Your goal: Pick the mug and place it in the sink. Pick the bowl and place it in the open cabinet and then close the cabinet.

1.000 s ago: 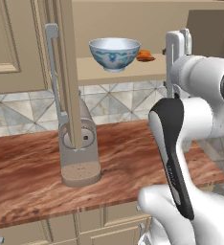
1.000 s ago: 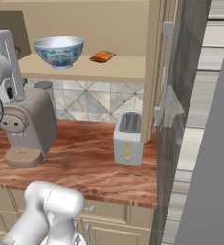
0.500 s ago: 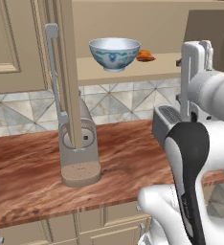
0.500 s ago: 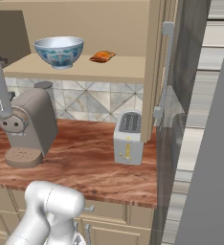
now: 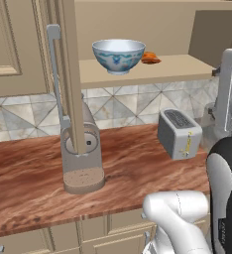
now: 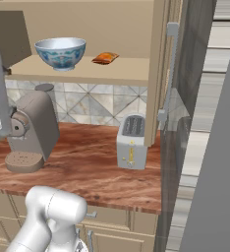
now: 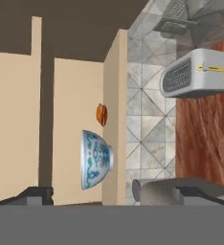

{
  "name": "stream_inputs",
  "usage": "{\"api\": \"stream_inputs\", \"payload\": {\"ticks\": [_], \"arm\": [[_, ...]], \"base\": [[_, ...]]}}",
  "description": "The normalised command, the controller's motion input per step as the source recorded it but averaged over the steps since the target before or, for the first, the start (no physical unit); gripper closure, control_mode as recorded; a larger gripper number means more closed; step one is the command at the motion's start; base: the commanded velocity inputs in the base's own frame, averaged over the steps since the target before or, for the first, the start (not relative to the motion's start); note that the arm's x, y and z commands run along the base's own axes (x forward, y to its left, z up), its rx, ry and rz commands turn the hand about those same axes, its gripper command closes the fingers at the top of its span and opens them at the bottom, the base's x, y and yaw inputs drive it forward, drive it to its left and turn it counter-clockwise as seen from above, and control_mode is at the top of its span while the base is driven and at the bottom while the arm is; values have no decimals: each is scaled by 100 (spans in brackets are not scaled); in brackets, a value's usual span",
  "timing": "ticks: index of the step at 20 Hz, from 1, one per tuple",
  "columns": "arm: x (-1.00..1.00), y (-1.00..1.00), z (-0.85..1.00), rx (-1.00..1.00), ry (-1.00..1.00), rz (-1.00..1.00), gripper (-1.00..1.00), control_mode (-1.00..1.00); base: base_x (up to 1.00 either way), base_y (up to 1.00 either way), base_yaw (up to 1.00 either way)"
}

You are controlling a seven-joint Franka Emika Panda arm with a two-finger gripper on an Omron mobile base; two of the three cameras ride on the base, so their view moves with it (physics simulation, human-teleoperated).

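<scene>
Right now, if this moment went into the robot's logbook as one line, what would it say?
bowl: on shelf of open cabinet, beside small orange item | fingers: open, empty, apart from bowl | cabinet door: open | next: close door

Bowl [image 5: 118, 55]: glazed ceramic look, glossy white with pale blue pattern, smooth.
Cabinet [image 5: 152, 74]: matt beige painted wood look, smooth panels; its bar handle [image 5: 55, 74] brushed silver metal.
Desk [image 5: 33, 173]: polished reddish-brown wood or stone grain, slight sheen.
Backsplash [image 5: 128, 106]: smooth grey-white tile with diamond pattern, satin.
Toaster [image 5: 179, 133]: matt light grey metal or plastic casing.
Coffee machine [image 5: 82, 154]: matt taupe plastic.
Small orange item [image 5: 150, 58]: wrinkled glossy wrapper, possibly foil; too small to tell for sure.
Robot arm [image 5: 177, 218]: smooth white plastic, mild gloss.
</scene>
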Motion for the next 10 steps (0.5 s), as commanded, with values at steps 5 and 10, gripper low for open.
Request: {"api": "stream_inputs", "payload": {"ticks": [5, 10], "arm": [[-35, -52, 0, 1, -1, 0, -100, -100], [-22, -45, 0, 0, 0, -3, -100, -100]], "base": [[0, 0, 0], [0, 0, 0]]}}
